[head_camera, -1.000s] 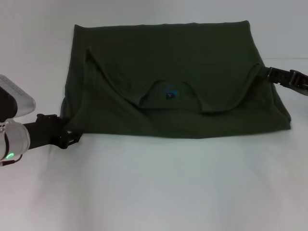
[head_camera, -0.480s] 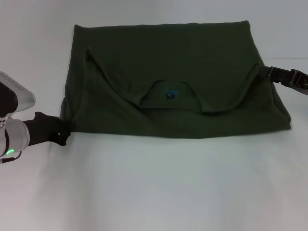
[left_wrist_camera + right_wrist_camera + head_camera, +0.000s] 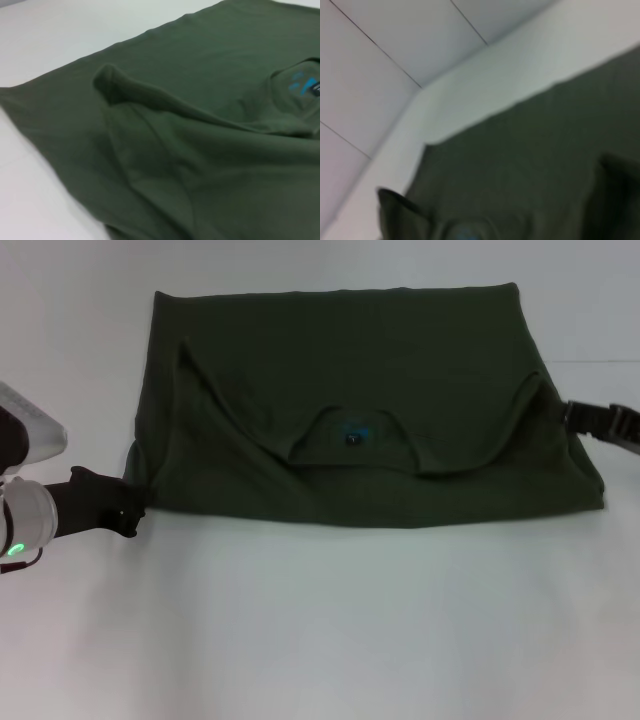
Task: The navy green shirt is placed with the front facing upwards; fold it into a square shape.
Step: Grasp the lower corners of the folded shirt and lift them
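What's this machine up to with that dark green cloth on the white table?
A two-armed robot is folding a dark olive-green cotton T-shirt lying on a white table. The shirt is already doubled over into a wide band, its collar with the small blue neck label showing in the middle. The left gripper is at the shirt's near left corner, and the right gripper is at its right edge. Whether either one grips the cloth cannot be seen.

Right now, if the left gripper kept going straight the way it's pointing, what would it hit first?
The navy green shirt. The left gripper sits at the shirt's near left corner, pointing toward the cloth, so it would likely push into that folded edge first. Its exact height above the table is unclear.
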Tool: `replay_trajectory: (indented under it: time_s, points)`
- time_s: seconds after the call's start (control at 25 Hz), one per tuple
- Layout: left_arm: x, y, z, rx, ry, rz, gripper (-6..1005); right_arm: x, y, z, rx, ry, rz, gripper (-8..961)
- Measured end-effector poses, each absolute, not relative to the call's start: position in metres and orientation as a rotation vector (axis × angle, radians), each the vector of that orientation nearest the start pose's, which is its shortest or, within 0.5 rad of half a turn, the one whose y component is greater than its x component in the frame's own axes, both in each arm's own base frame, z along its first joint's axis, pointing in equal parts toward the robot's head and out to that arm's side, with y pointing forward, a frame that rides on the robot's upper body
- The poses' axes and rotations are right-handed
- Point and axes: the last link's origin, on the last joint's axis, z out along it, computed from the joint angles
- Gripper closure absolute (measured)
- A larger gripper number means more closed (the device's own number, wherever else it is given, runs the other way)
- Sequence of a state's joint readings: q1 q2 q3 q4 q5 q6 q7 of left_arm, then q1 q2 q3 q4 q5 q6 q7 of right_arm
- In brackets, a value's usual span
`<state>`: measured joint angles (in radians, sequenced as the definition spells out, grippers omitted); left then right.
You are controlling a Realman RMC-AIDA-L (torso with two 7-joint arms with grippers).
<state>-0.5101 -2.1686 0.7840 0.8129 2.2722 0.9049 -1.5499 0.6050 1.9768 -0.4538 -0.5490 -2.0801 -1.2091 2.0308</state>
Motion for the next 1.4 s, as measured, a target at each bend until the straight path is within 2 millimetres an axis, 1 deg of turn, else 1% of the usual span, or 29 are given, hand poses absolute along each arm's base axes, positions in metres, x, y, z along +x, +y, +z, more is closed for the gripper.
replay_trajectory:
  time_s: [0.2,0.52,0.84,1.12,1.4]
  points:
    - [-0.310,0.374,0.003,-2.319,-0.706,-0.078,996,0.326,0.384,0.060,-1.999,1.584,0.640,340]
    - [-0.310,0.371,0.004,-2.331,-0.719,-0.095,996,0.339,0.384,0.059,-1.964,1.578,0.528,361]
    - [-0.309,0.372,0.004,-2.327,-0.730,-0.104,996,0.344,0.386,0.054,-1.941,1.568,0.466,394]
    - [-0.308,0.372,0.002,-2.333,-0.730,-0.106,997,0.347,0.381,0.044,-1.944,1.596,0.451,423]
    - [-0.308,0.372,0.002,-2.335,-0.729,-0.107,997,0.347,0.377,0.041,-1.965,1.604,0.444,453]
